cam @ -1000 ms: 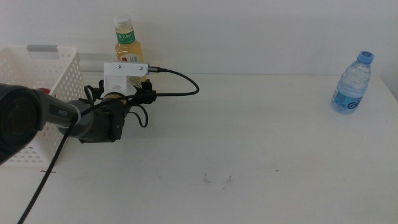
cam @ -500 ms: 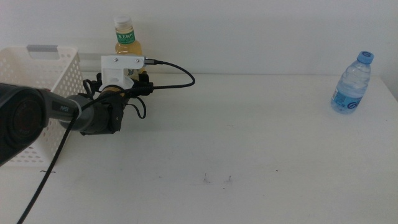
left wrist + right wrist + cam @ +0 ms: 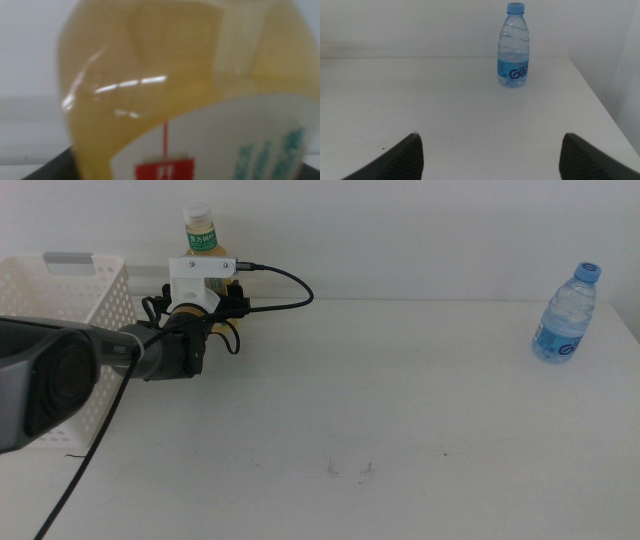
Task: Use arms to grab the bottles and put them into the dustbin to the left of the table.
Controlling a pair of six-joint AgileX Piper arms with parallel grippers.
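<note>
The yellowish tea bottle (image 3: 201, 232) with a green label and white cap stands upright at the table's back left, next to the dustbin (image 3: 62, 298). My left gripper (image 3: 213, 310) is right at the bottle's body, largely hidden behind its white wrist housing. In the left wrist view the tea bottle (image 3: 165, 90) fills the picture, blurred and very close. The clear water bottle (image 3: 566, 313) with a blue cap stands upright at the far right. It shows ahead of my right gripper (image 3: 490, 155), which is open and well short of the water bottle (image 3: 513, 46).
The white perforated dustbin sits at the left edge, partly behind the left arm. A black cable loops from the wrist housing out over the white table (image 3: 400, 420). The table's right edge runs close to the water bottle.
My left arm has moved away from the camera and a little up, closing in on the tea bottle. Neither bottle has moved.
</note>
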